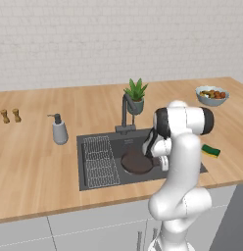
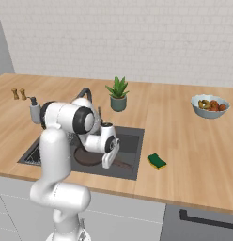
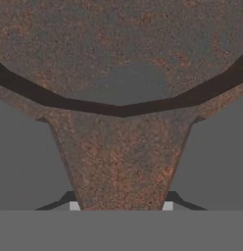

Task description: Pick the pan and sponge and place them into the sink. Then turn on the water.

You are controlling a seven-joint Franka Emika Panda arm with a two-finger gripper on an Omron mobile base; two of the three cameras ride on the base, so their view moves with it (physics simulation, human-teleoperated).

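Note:
The dark brown-black pan (image 1: 137, 163) lies flat inside the dark grey sink (image 1: 94, 142), to the right of the wire rack (image 1: 100, 162). My gripper (image 2: 108, 164) reaches down into the basin over the pan's handle (image 2: 124, 164). In the hand view the rusty handle (image 3: 121, 166) runs between the two fingertips (image 3: 74, 206), which touch its sides, so my gripper (image 3: 121, 207) is shut on it. The green and yellow sponge (image 1: 210, 150) lies on the counter right of the sink, clear of the gripper. The curved faucet (image 1: 126, 110) stands behind the basin; no water runs.
A grey soap dispenser (image 1: 59, 130) stands left of the sink, and a potted plant (image 1: 136, 95) behind the faucet. A bowl of food (image 1: 211, 95) sits at the far right. Two small shakers (image 1: 11, 115) stand at the far left.

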